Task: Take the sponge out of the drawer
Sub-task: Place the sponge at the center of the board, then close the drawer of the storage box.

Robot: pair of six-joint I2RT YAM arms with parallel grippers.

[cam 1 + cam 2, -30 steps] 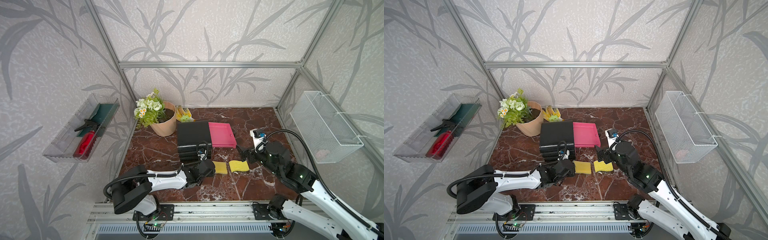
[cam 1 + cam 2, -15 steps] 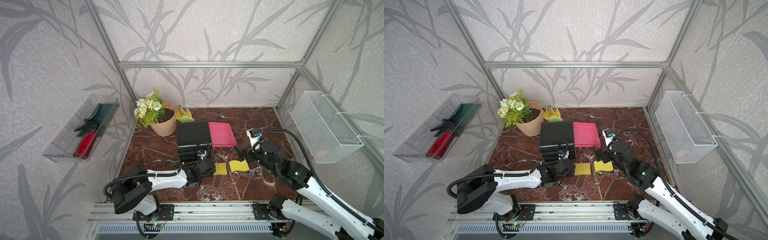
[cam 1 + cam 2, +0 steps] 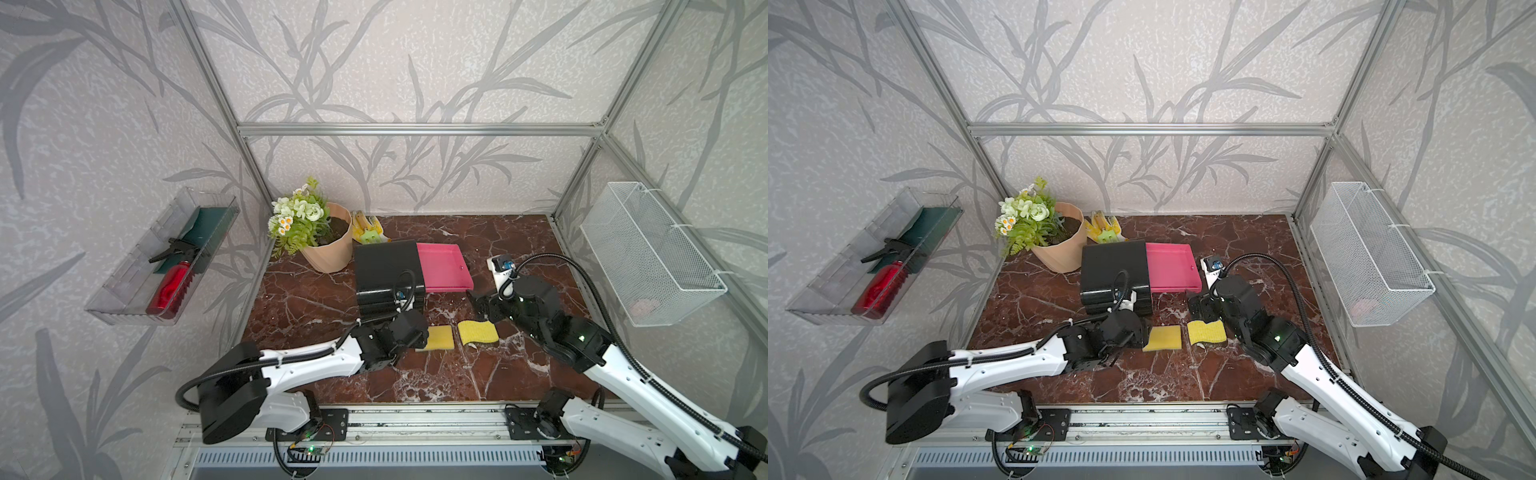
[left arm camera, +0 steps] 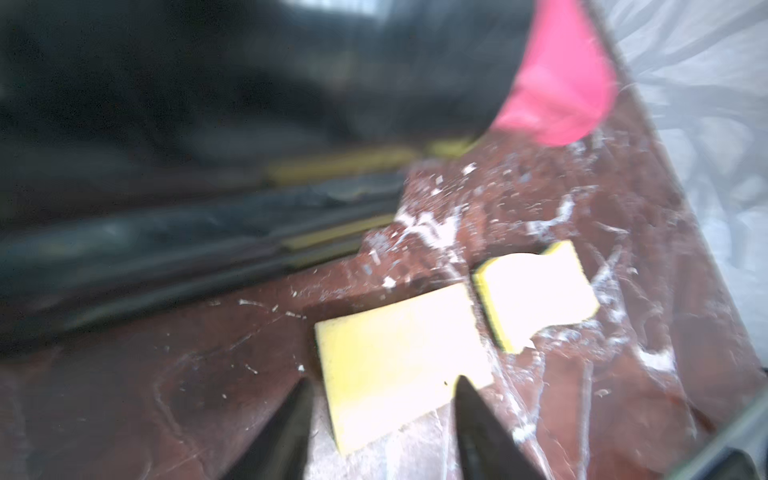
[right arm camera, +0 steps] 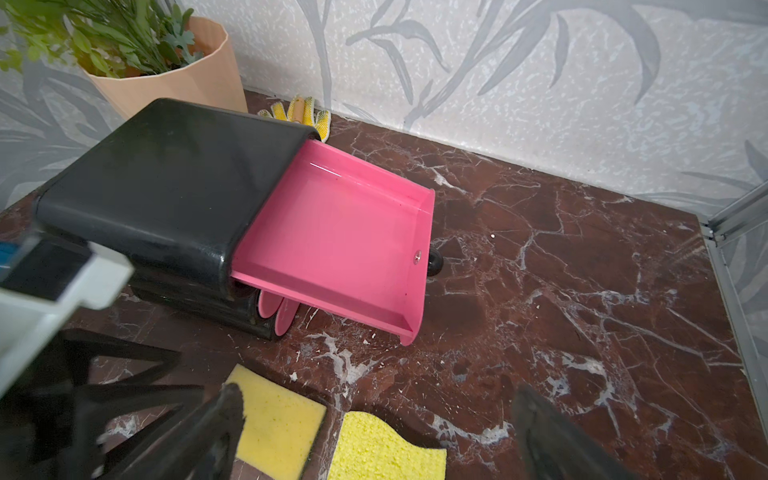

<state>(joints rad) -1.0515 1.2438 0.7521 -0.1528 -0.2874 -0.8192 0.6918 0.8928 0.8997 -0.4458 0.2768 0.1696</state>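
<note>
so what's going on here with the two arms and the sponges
Two robot arms are working at a small black drawer unit. Its pink drawer is pulled out and empty. Two yellow sponges lie on the marble table in front of it. The flat sponge is at the left gripper, whose jaws are apart and not gripping it. The wavy sponge is by the open right gripper. Neither sponge is held.
</note>
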